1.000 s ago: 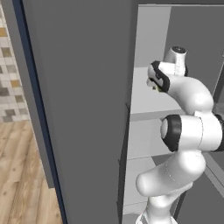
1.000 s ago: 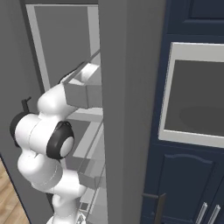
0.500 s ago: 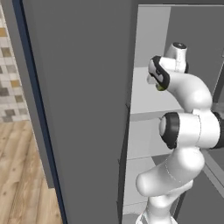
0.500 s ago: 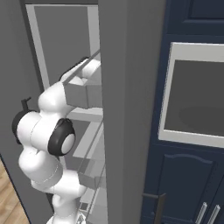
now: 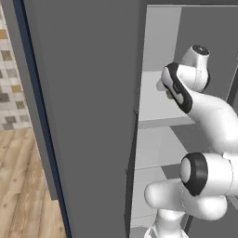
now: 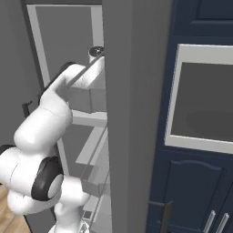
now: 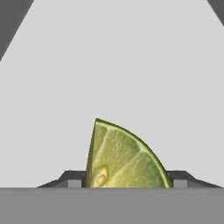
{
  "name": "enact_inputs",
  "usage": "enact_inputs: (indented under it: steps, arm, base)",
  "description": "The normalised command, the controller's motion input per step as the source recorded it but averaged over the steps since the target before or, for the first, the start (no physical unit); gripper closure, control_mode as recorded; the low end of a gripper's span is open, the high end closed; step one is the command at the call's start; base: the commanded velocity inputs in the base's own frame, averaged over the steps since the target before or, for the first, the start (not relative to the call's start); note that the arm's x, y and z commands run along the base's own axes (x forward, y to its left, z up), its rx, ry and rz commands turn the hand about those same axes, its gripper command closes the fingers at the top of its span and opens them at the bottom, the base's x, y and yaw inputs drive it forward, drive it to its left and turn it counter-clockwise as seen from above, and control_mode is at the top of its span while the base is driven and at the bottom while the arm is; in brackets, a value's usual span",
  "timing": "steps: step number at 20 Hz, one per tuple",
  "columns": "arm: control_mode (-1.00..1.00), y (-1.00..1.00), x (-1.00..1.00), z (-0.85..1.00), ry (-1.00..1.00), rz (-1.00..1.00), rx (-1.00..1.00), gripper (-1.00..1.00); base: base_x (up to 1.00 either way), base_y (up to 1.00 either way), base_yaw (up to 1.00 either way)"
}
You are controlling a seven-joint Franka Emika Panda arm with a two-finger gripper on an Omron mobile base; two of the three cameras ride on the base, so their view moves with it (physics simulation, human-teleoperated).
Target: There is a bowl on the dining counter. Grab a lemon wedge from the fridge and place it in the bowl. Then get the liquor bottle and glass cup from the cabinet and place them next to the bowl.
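Note:
A yellow-green lemon wedge (image 7: 124, 159) stands on the pale shelf (image 7: 113, 65) inside the open fridge (image 5: 88, 116), cut face toward the camera. My gripper (image 7: 127, 180) is shut on it, with the dark fingertips (image 7: 72, 178) pressed against both of its sides. From the left base view the hand (image 5: 173, 86) reaches over the upper fridge shelf (image 5: 155, 104), and a sliver of the wedge (image 5: 169, 95) peeks out below it. In the right base view the arm (image 6: 54, 109) goes in behind the fridge wall (image 6: 132, 113), which hides the hand.
The open grey fridge door (image 5: 69, 139) stands close on the left of the arm. Lower fridge shelves (image 6: 91, 150) sit below the hand. Navy cabinets with a built-in oven window (image 6: 205, 104) are to the right. Wooden floor (image 5: 23, 186) and a tiled wall (image 5: 11, 83) lie at the left.
The jaws have come together onto the lemon wedge. The hand has edged slightly higher over the shelf; the rest of the arm has clearly moved.

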Motion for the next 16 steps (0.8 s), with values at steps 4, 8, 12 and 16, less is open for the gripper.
enact_inputs:
  steps: [4,8,12,16]
  arm:
    - [-1.00,0.15,-1.00,0.94,-0.09,-0.01,0.00,1.00]
    - [-1.00,0.04,-1.00,0.51,0.01,-0.03,-0.01,1.00]
    - [-1.00,0.27,-1.00,0.22,0.03,0.00,0.00,1.00]
    - [-1.00,0.58,-1.00,0.04,0.02,0.00,-0.01,1.00]
  base:
    - [0.00,0.00,0.00]
    - [0.00,0.00,0.00]
    - [0.00,0.00,0.00]
    - [0.00,0.00,0.00]
